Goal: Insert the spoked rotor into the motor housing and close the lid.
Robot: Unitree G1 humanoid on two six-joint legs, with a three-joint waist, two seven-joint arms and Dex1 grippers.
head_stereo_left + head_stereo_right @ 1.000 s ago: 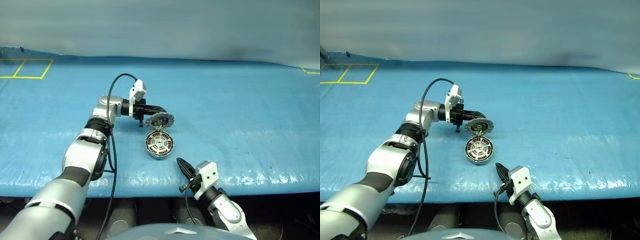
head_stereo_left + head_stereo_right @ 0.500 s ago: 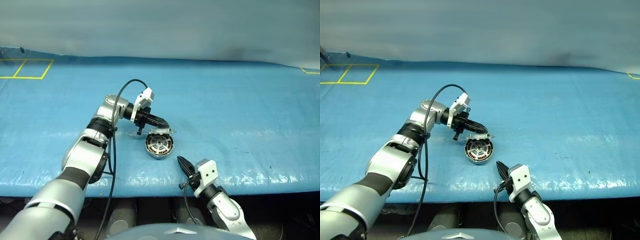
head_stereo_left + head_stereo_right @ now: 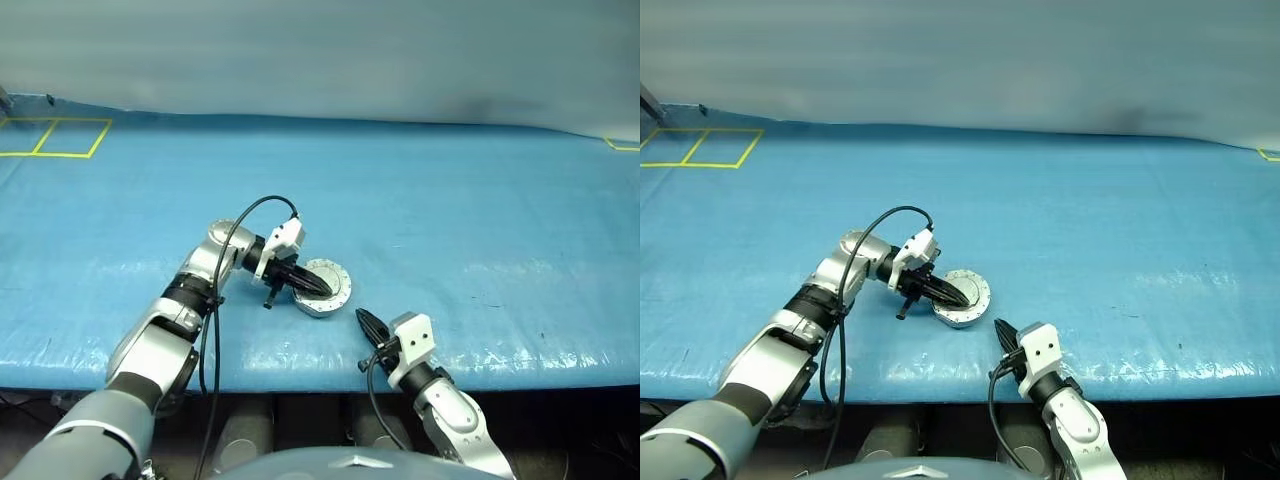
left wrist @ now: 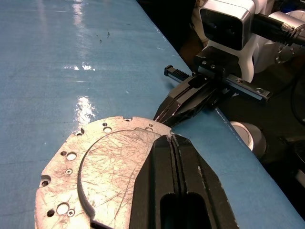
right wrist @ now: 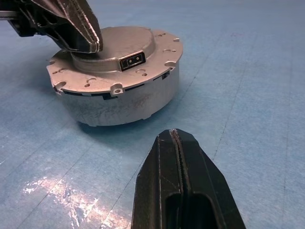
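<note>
The lid (image 3: 322,282) lies flat on top of the motor housing (image 5: 124,102), plain grey face up, near the front edge of the blue table (image 3: 480,220). The left gripper (image 3: 318,286) rests on the lid's raised centre — fingers pressed together, holding nothing. The right gripper (image 3: 366,322) rests just beside the housing, on the table near its front edge — also pinched closed and empty.
</note>
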